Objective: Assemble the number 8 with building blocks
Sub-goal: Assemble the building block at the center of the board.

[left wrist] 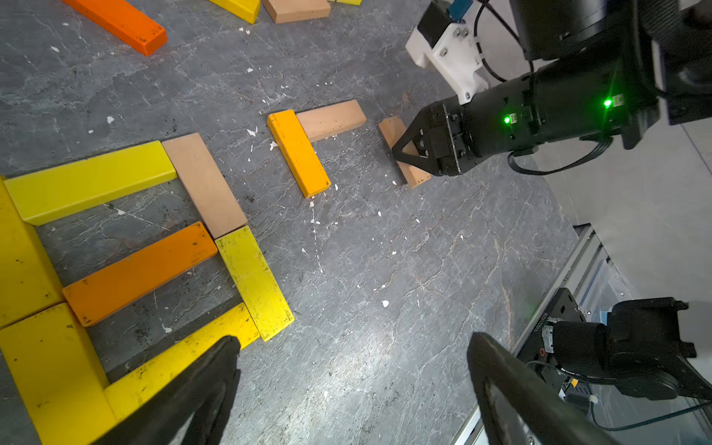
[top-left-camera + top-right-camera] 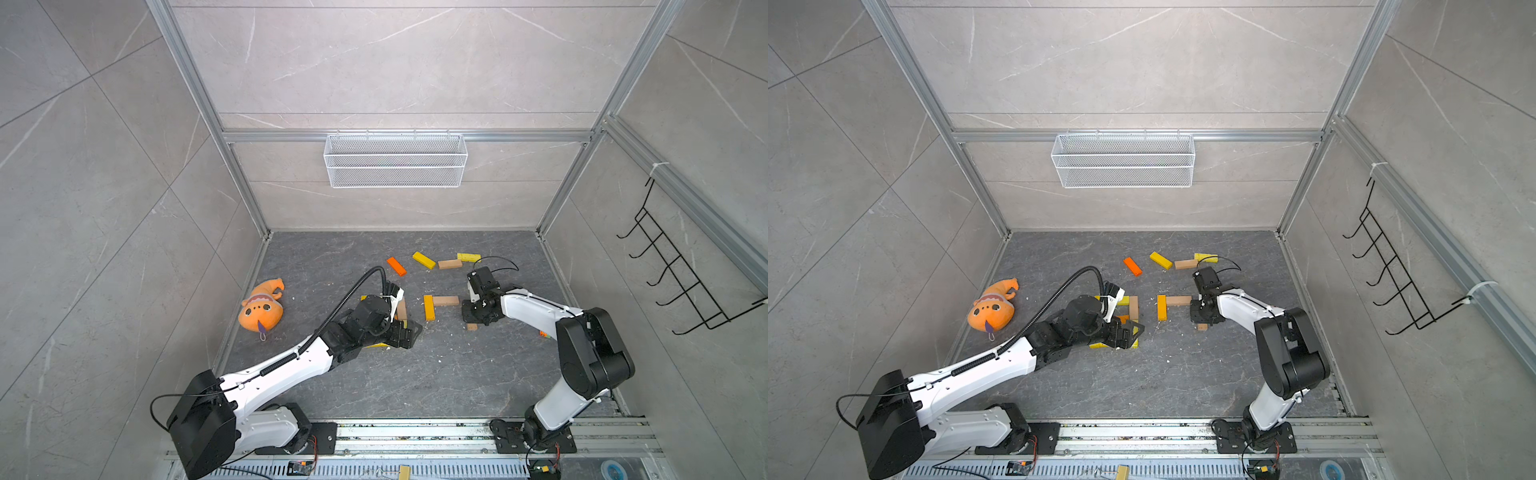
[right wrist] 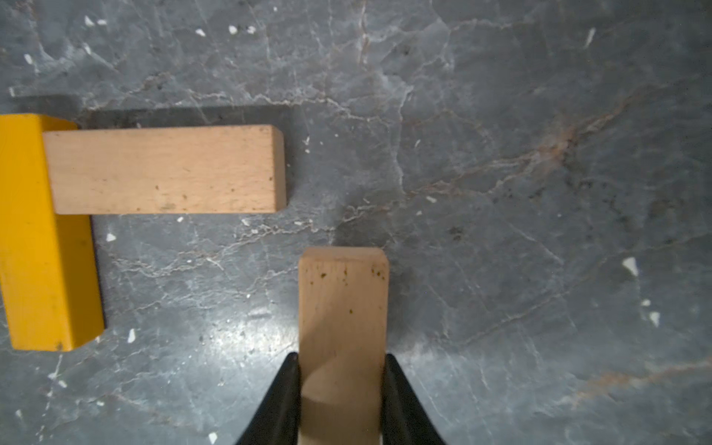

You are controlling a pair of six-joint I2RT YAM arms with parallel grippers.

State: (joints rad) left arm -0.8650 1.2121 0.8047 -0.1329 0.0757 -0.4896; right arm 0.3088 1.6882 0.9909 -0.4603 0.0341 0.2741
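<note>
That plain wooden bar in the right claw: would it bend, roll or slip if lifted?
The plain tan wooden bar is probably stiff: its edges run straight. Flat faces and square corners suggest it would slide, not roll. The right gripper pinches two flat parallel sides, so the hold looks fairly secure, though smooth wood might slip.

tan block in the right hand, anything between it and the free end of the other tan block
Nothing visible: only bare floor with white flecks lies between the held tan block and the flat tan block's end.
</note>
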